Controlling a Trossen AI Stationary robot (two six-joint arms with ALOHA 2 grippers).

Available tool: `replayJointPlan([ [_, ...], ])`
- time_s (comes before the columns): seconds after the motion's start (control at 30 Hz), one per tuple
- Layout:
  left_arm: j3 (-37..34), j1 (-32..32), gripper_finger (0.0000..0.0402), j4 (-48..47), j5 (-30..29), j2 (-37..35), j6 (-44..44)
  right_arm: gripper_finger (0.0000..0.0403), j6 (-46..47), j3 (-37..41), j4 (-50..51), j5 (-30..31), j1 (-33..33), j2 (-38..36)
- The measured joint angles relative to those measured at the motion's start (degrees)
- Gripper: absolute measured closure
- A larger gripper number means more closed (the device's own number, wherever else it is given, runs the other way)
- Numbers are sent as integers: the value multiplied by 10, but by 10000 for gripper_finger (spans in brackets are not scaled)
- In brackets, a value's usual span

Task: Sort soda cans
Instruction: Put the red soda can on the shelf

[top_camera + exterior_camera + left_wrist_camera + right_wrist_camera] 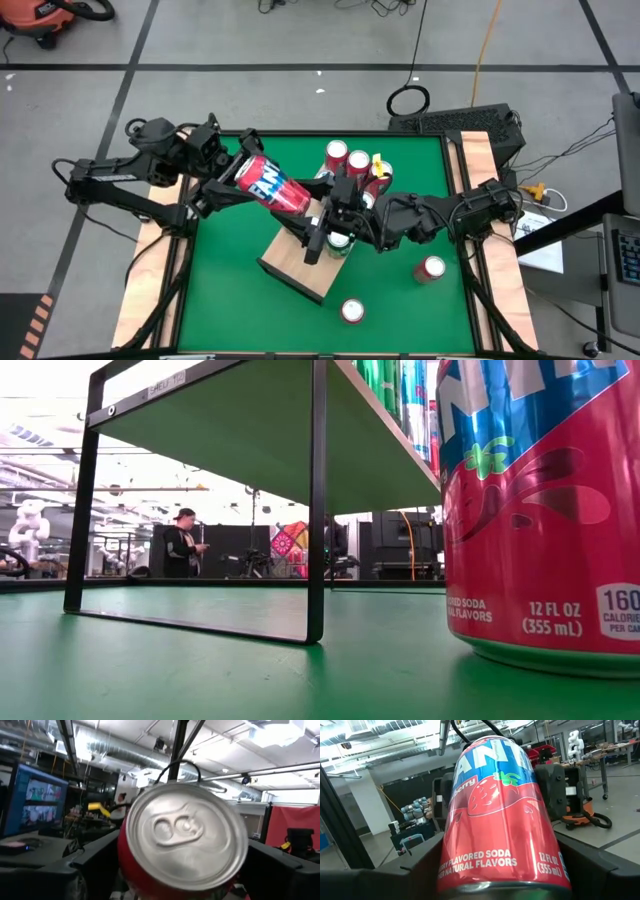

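- Red strawberry soda can (273, 183) lies tilted in the air above the green table (230, 290), near the wooden board (300, 268).
- Left gripper (240, 172) grasps its top end.
- Right gripper (318, 228) clasps its other end.

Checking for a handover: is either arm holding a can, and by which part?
The left gripper holds a red can by its top end; the right gripper grips its bottom end.

Glossy red metal can (502, 815) with brushed silver top, pale wooden board (300, 262), matt green tabletop (225, 290)
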State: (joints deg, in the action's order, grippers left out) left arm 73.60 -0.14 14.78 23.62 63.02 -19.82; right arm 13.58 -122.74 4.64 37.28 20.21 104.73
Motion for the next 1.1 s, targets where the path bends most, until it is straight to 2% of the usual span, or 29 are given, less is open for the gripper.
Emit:
replayJointPlan([
  [0.13,0,0,34,13,0,-1,3,102,2,0,-1,0,0,0],
  [0.33,0,0,33,13,0,-1,7,101,5,0,0,1,0,0],
  [0.7,0,1,109,10,20,-1,13,101,5,0,1,-1,-2,0],
  [0.93,0,1,111,1,27,-1,12,101,5,0,12,4,1,0],
  [1.1,0,1,111,-5,35,0,9,90,6,0,26,29,10,0],
])
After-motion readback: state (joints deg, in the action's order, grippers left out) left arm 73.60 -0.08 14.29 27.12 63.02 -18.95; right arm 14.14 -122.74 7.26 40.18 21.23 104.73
